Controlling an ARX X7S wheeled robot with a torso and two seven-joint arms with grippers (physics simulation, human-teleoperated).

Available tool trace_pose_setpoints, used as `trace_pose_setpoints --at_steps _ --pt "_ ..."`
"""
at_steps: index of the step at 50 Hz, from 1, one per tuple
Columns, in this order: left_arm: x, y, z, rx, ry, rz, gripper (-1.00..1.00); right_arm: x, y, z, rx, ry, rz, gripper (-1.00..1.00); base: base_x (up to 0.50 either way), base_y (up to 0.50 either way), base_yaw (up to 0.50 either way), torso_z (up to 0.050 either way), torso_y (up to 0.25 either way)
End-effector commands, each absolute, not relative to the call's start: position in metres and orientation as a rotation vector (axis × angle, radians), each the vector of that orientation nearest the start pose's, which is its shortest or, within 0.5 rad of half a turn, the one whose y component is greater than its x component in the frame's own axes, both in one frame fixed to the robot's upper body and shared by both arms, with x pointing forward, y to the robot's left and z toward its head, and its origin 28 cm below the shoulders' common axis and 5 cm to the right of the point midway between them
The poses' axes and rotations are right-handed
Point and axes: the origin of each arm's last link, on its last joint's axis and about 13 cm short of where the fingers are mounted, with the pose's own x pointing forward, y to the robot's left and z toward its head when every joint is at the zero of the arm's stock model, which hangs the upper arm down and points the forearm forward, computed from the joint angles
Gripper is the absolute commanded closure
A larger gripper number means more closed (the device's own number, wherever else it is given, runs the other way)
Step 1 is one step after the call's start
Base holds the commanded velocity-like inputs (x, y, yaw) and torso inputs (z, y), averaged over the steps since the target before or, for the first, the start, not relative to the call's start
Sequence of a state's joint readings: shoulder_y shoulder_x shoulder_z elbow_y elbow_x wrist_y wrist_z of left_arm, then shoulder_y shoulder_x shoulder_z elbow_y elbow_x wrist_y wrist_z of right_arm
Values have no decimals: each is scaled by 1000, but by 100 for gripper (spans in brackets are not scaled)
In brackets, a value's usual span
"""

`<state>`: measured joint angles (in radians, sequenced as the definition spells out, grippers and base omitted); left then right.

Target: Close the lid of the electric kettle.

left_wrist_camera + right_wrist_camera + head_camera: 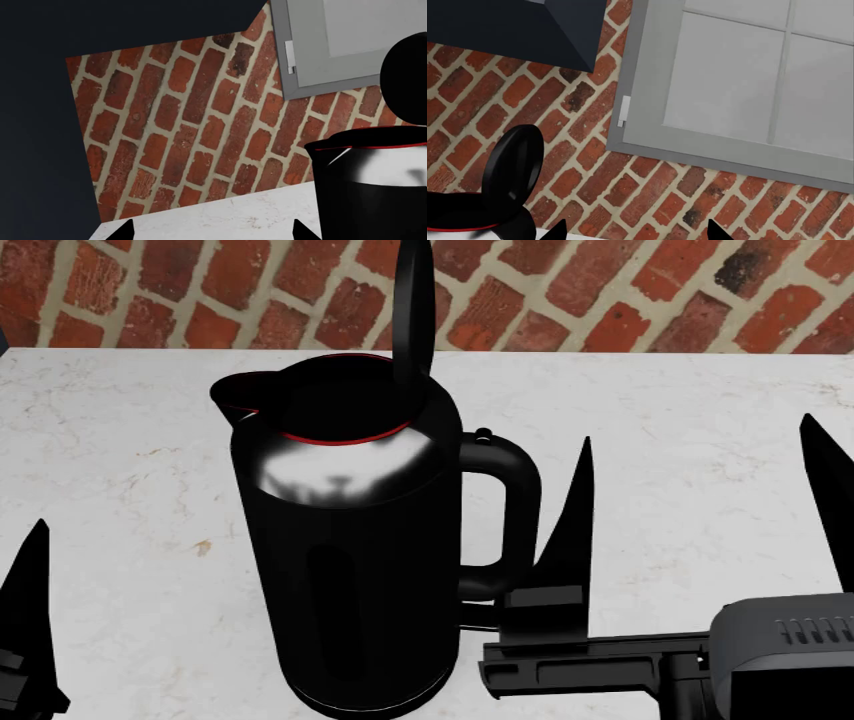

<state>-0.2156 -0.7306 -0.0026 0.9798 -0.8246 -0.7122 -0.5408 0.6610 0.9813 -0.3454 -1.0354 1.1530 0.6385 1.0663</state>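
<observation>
**Kettle lid standing open**

The lid (pixel 415 310) stands upright, edge-on in the head view, hinged at the handle side of the red-rimmed mouth. The electric kettle (pixel 360 560) sits on the white marbled counter (pixel 694 410) before the brick wall (pixel 561 290), spout pointing left. The right gripper (pixel 701 510) hovers just beside the handle, fingers spread wide, holding nothing. The left gripper (pixel 212 231) shows two parted tips over the counter, empty too. A grey window frame (pixel 647 145) sits in the wall.
</observation>
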Motion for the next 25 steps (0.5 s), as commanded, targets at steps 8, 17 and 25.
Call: trace_pose_setpoints --at_steps 8,17,25 --pt "168 248 201 158 -267 -106 -100 174 -127 260 -211 -384 -17 -100 0 0 0 0 0" --pt "169 249 198 150 -260 -100 -100 209 -138 276 -210 -334 -38 -100 0 0 0 0 0" --pt "168 249 199 153 -258 -100 -100 233 -148 288 -209 -261 -12 -100 0 0 0 0 0"
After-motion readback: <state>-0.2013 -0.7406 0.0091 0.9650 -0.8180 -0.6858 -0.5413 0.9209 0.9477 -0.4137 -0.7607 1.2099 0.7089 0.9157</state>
